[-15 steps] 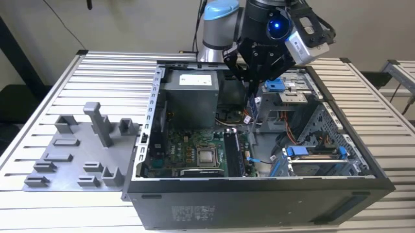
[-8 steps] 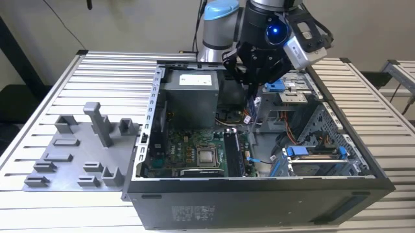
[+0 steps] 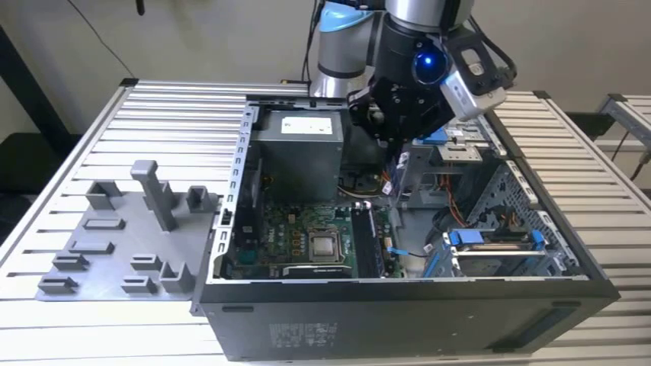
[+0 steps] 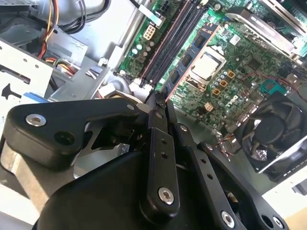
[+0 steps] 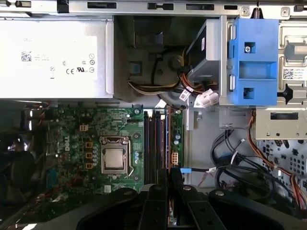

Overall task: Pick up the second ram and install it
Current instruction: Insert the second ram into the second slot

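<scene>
Grey tray sits at nine o'clock of the open computer case. The gripper hangs over the case's twelve o'clock end, above the memory slots, fingers pressed together. Memory stick pinched between them? Can't tell.

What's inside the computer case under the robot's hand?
A motherboard with a processor socket and dark memory slots, beside a grey power supply. The hand is clear of the slots, so their far end is visible.
</scene>
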### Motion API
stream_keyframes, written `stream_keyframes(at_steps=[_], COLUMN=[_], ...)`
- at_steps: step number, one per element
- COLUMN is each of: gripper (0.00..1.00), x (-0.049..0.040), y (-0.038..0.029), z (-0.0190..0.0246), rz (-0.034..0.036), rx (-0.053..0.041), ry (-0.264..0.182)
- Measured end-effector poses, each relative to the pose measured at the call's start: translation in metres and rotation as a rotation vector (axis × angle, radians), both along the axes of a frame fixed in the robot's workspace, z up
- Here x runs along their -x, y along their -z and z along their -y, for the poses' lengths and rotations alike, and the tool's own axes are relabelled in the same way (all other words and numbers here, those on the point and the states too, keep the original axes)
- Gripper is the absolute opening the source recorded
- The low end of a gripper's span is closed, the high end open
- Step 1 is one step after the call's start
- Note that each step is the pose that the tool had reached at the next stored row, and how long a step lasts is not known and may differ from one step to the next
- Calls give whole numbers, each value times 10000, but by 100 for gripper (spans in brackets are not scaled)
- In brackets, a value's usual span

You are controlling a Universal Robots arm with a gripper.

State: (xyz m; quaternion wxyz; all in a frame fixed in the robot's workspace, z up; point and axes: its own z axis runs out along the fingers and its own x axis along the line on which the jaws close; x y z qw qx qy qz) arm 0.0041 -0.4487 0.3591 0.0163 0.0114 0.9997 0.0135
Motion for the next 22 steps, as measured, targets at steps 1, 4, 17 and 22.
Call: stream_keyframes(at_steps=[1,4,17,22], gripper=[14,14,14,14], x=[0,-1,-18,-18], y=[16,59,134,134], z=[0,0,0,0], rz=[0,0,-10,-13], rx=[1,0,5,5], ry=[14,83,100,100])
